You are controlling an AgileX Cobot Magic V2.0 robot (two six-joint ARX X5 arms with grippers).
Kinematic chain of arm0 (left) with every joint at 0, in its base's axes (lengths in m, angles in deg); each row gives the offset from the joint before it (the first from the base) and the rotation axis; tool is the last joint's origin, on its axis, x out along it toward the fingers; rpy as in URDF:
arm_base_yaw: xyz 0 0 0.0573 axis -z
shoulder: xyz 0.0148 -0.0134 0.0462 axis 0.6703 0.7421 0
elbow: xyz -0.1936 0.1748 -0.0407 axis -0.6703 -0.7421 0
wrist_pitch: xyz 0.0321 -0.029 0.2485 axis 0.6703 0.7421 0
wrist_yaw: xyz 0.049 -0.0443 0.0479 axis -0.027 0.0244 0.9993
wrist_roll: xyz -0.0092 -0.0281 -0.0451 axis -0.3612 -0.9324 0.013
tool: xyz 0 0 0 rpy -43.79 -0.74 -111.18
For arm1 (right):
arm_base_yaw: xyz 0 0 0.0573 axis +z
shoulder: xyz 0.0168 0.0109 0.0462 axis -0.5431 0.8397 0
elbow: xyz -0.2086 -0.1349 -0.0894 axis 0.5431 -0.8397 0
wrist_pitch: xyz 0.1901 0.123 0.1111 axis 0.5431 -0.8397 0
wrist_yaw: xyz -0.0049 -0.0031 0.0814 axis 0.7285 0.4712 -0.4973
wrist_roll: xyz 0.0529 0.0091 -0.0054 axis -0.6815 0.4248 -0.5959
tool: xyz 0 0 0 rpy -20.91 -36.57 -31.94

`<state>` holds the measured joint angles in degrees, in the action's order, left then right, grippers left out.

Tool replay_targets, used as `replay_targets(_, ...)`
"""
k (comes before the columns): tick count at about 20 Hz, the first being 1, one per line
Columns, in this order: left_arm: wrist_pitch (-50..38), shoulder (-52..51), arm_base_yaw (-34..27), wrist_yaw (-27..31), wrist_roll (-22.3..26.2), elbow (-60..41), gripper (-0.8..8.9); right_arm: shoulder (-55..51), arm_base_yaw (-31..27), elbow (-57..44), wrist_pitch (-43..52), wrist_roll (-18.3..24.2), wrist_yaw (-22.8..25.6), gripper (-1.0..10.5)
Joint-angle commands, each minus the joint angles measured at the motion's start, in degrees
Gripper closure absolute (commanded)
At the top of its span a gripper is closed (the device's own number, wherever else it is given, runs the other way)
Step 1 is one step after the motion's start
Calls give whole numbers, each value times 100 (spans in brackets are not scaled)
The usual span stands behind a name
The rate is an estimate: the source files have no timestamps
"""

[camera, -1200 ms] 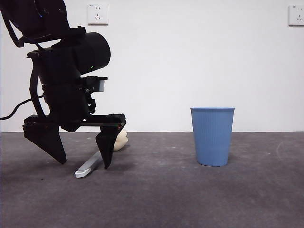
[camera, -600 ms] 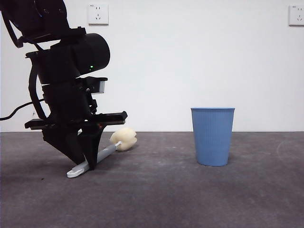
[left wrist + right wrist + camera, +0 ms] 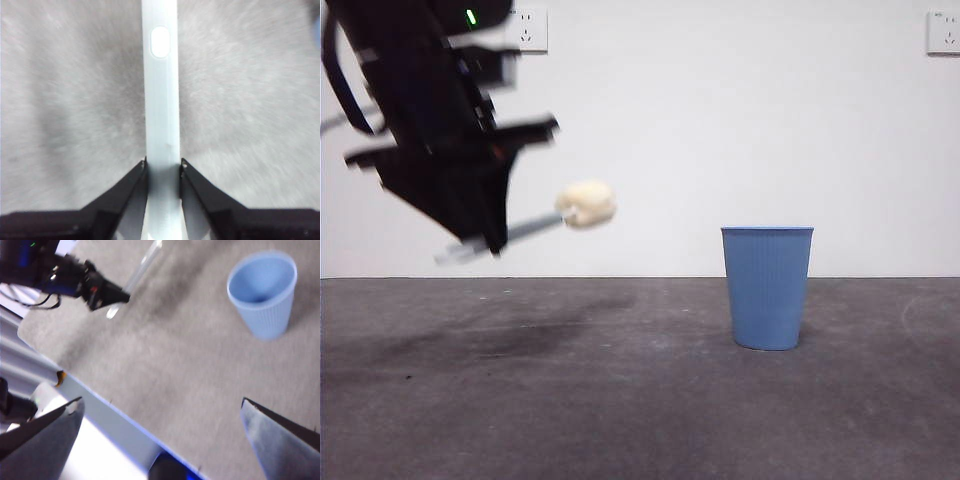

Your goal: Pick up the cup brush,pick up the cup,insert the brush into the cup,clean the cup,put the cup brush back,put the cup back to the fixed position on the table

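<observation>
Left gripper (image 3: 485,235): it is high above the table at the left side of the front view, blurred by motion. Its two black jaws are pressed on the handle of the cup brush, one on each side, as the left wrist view (image 3: 162,167) shows clearly.

Cup brush (image 3: 545,222): it is in the air, held by the left gripper and clear of the table. In the front view it lies nearly level, a little tilted, with the cream-yellow sponge head (image 3: 587,203) pointing toward the cup and slightly higher than the other end. In the left wrist view the pale handle (image 3: 161,100) runs straight out from between the jaws, and it has a small oval white mark on it.

Cup (image 3: 767,287): the blue ribbed tumbler stands upright on the table, mouth up, well apart from the brush and from both grippers. The right wrist view (image 3: 264,290) looks into its open mouth from above.

Right gripper (image 3: 160,412): its jaws are spread wide and hold nothing. It hangs above the table, with the cup ahead of it.

Table (image 3: 640,400): dark grey surface with pale marks, and a soft shadow under the raised arm.

Wall sockets (image 3: 526,30): two white ones on the white wall behind.
</observation>
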<state>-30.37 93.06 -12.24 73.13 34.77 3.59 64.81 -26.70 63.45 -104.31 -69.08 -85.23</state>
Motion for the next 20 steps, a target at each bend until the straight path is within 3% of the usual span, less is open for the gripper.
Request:
replay_targets(1,271,-546,9,-11,352,13,822,173,107,-136,404,-162,0,383)
replay_targets(4,778,-1351,9,-22,520,13,822,369,334,-527,1139,-431,328,383)
replay_targets(12,1766,-2671,13,-28,680,13,822,461,1679,-2671,4070,-1340,2444,383)
replay_targets(17,2006,-2771,13,-35,776,13,822,981,2312,-3211,5270,-1309,3567,383)
replay_targets(20,2050,-2771,20,-170,776,13,822,1497,2361,-3274,6063,-1191,3768,383)
